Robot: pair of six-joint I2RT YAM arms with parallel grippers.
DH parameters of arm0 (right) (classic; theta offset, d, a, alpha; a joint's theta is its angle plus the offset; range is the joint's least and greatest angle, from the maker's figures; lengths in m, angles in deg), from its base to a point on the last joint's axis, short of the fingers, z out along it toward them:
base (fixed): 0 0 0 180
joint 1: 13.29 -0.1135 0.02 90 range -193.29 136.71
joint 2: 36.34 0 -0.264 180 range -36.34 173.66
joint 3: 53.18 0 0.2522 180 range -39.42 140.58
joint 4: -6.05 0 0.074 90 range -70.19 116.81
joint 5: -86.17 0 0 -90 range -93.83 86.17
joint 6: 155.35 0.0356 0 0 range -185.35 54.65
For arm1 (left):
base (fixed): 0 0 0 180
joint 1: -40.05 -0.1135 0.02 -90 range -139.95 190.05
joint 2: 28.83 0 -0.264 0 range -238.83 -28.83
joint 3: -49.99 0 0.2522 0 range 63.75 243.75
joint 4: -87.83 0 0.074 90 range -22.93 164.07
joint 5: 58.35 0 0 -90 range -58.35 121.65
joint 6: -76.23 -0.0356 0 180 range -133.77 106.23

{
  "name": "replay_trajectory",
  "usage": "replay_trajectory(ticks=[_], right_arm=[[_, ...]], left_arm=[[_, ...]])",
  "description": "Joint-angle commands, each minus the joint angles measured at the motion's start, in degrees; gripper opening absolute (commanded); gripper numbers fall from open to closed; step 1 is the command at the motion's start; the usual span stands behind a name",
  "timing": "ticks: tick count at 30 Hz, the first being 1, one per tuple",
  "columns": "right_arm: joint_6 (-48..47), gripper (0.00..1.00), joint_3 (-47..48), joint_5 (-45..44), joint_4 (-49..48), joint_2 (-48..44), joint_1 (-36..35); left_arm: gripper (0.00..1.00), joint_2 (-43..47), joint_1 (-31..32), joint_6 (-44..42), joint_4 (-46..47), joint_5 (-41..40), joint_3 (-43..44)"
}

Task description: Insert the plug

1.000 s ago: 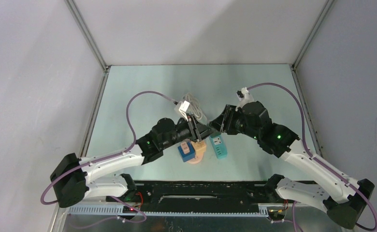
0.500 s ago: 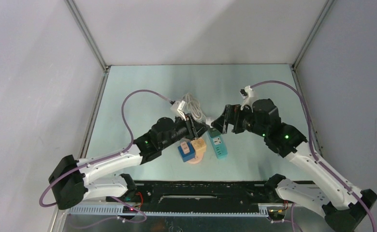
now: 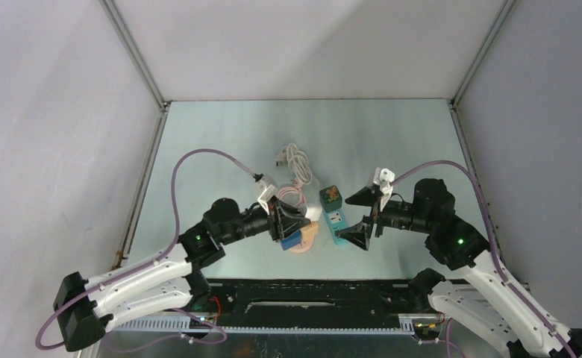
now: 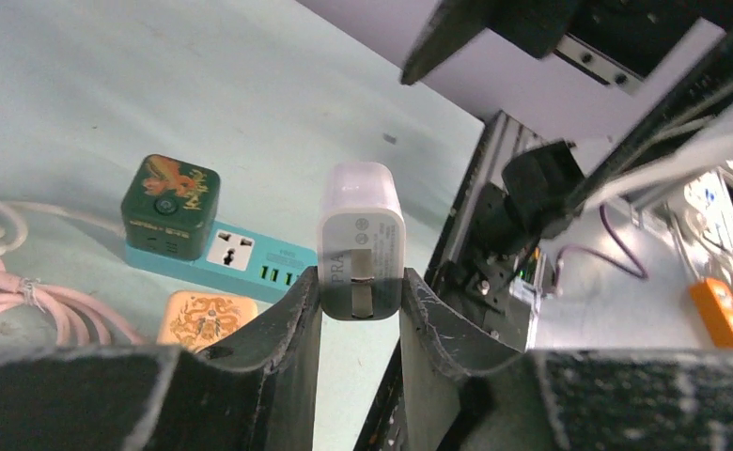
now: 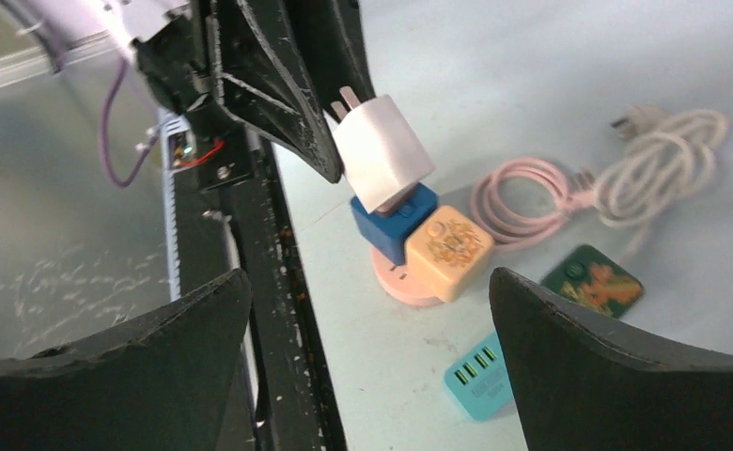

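A white plug (image 4: 361,235) with metal prongs sits pinched between my left gripper's (image 4: 361,282) fingers, which are shut on it. It hangs above a pink round socket base (image 5: 410,282) that carries a blue cube (image 5: 396,221) and an orange cube (image 5: 449,249). In the top view the left gripper (image 3: 292,220) is just left of the teal power strip (image 3: 338,225). A dark green cube (image 3: 331,198) stands on the strip's far end. My right gripper (image 3: 363,216) stands wide open right of the strip, holding nothing.
A coiled pink cable (image 5: 522,202) and a white cable with its plug (image 5: 659,155) lie beyond the sockets. The table's black near edge rail (image 5: 259,282) runs close beside the pink base. Grey walls enclose the table on three sides.
The right gripper opened and moved toward the near side, leaving the green cube standing on the teal strip. The left arm pulled back toward the near left with the white plug.
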Motion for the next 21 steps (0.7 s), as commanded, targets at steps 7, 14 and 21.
replay_trajectory(ticks=[7, 14, 21], right_arm=[[-17.59, 0.96, 2.4, 16.94, -2.96, 8.7, -7.79], [-20.91, 0.82, 5.8, 18.54, -0.92, 14.87, -9.05], [-18.12, 0.69, 5.91, 18.87, -3.04, 17.4, -8.47]], left_arm=[[0.0, 4.45, 0.37, -14.25, 6.72, 12.73, -7.56], [0.0, 5.1, 1.99, -16.34, 10.09, 14.83, -9.18], [0.0, 7.25, 2.88, -18.03, 10.88, 13.44, -9.99]])
